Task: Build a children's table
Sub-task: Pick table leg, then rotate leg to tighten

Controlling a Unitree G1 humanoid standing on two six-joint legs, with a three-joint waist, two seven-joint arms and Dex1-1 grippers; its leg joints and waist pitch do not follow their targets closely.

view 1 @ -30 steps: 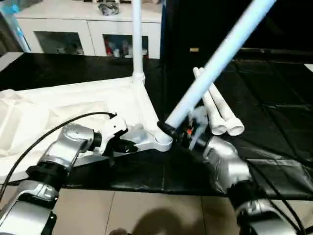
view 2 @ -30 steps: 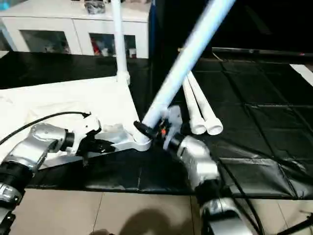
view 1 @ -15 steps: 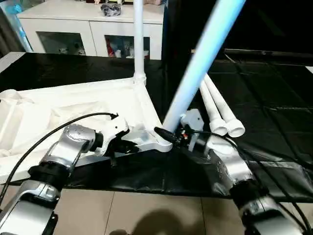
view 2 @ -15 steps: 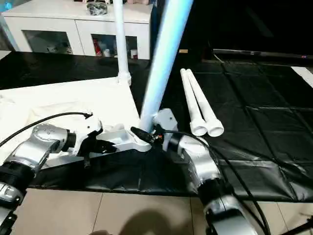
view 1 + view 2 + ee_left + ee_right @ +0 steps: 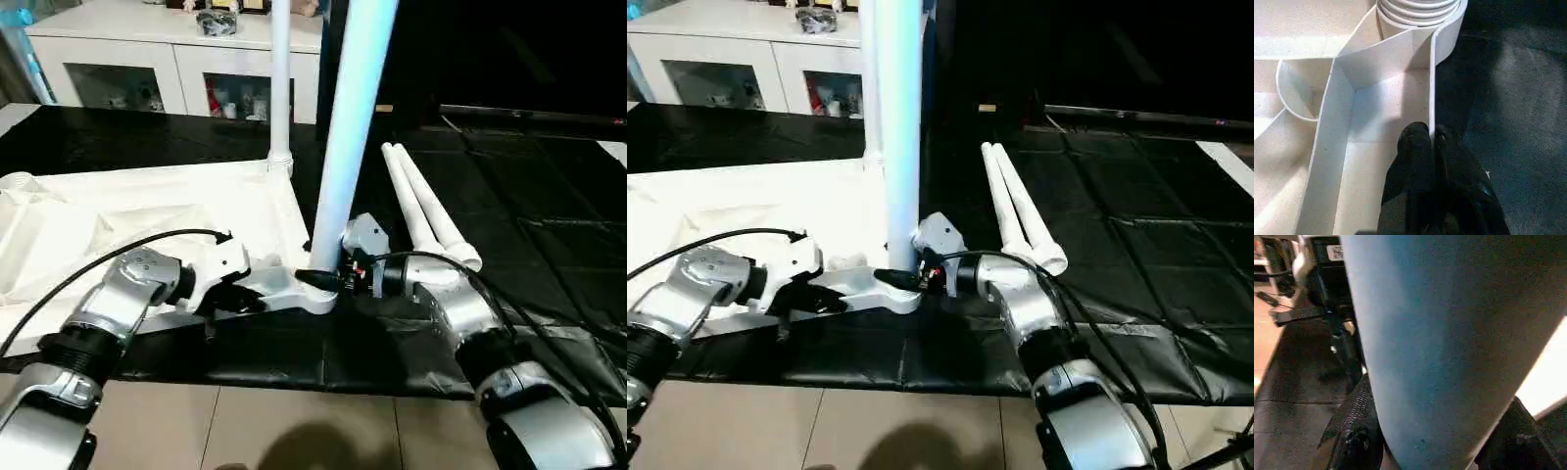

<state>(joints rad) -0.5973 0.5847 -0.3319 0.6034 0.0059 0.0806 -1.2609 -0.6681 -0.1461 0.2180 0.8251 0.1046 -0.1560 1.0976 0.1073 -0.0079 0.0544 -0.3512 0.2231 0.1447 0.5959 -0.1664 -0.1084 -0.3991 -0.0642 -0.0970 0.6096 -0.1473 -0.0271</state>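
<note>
1. White plastic table top (image 5: 118,220) lies upside down, ribs up, on a black mat (image 5: 549,225), filling the left half of the head frames.
2. White cabinet (image 5: 147,59) with glass doors, upper left, behind the mat.
3. Left gripper (image 5: 1432,142), lower left of centre in the head view, fingers pressed together, pinching the thin side wall of the table top near its front corner; one finger (image 5: 1413,147) inside the wall, the other outside over the mat.
4. Fitted leg (image 5: 280,78) stands upright in the far corner socket, centre top.
5. Second leg (image 5: 348,127) stands nearly upright, its foot at the near corner socket (image 5: 318,289), centre frame.
6. Right gripper (image 5: 328,279), just right of centre, jaws half spread around the base of that second leg, a finger on each side, clamping it.
7. Two spare legs (image 5: 426,211) lie side by side and touching on the mat, right of centre, near the right forearm.
</note>
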